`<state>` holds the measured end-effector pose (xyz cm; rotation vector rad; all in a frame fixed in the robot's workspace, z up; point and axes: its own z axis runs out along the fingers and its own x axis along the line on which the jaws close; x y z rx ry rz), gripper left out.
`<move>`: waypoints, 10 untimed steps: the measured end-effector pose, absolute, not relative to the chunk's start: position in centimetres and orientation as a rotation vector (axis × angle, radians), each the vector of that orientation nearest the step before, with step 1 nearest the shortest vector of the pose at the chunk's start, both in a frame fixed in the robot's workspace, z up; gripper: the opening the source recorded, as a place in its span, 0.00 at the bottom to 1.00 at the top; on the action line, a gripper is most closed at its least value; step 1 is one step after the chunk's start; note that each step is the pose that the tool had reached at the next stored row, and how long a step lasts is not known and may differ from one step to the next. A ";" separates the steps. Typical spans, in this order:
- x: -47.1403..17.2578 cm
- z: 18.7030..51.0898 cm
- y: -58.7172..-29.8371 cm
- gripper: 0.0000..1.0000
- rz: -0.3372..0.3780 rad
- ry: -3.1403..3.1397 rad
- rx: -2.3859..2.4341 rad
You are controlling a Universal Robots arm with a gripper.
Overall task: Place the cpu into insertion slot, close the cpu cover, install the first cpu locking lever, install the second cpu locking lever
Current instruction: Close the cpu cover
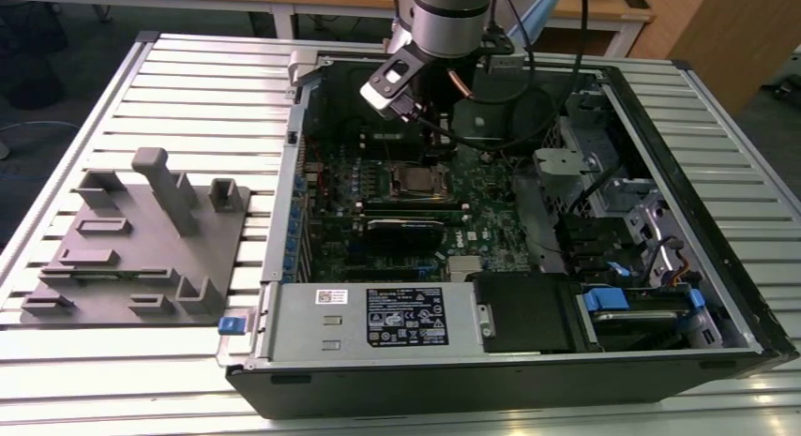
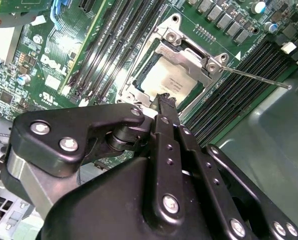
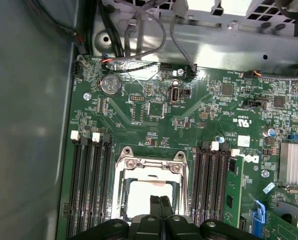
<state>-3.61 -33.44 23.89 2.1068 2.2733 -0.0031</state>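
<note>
The cpu (image 2: pixel 171 80) (image 3: pixel 141 200) lies in the insertion slot (image 1: pixel 417 180) on the green board, its pale metal top showing through the cut-out of the cpu cover (image 2: pixel 189 55) (image 3: pixel 149 165). The silver cover frame lies down over the chip. A thin metal locking lever (image 2: pixel 254 77) sticks out from one corner of the socket, across the black memory slots. My gripper (image 2: pixel 166 100) (image 3: pixel 160 202) hovers right above the socket's edge, its two black fingers pressed together with nothing between them. In the exterior view the gripper (image 1: pixel 432 136) hangs inside the open computer case, just behind the socket.
Black memory slots (image 3: pixel 88 185) flank the socket on both sides. Cables (image 1: pixel 501 89) and a black fan housing sit behind it. A grey labelled box (image 1: pixel 375 316) and drive bays (image 1: pixel 626 305) line the case front. A grey fixture plate (image 1: pixel 138 244) lies at the exterior view's left.
</note>
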 end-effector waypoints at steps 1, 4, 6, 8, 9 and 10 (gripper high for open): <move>-3.6 23.9 -33.4 0.10 -0.003 2.280 2.099; -3.6 23.9 -33.4 0.10 -0.002 2.301 2.076; -3.6 23.9 -33.4 0.10 -0.002 2.314 2.062; -3.6 23.9 -33.4 0.10 -0.001 2.325 2.050; -3.6 23.9 -33.4 0.10 -0.001 2.330 2.044; -3.6 23.9 -33.4 0.10 -0.001 2.335 2.038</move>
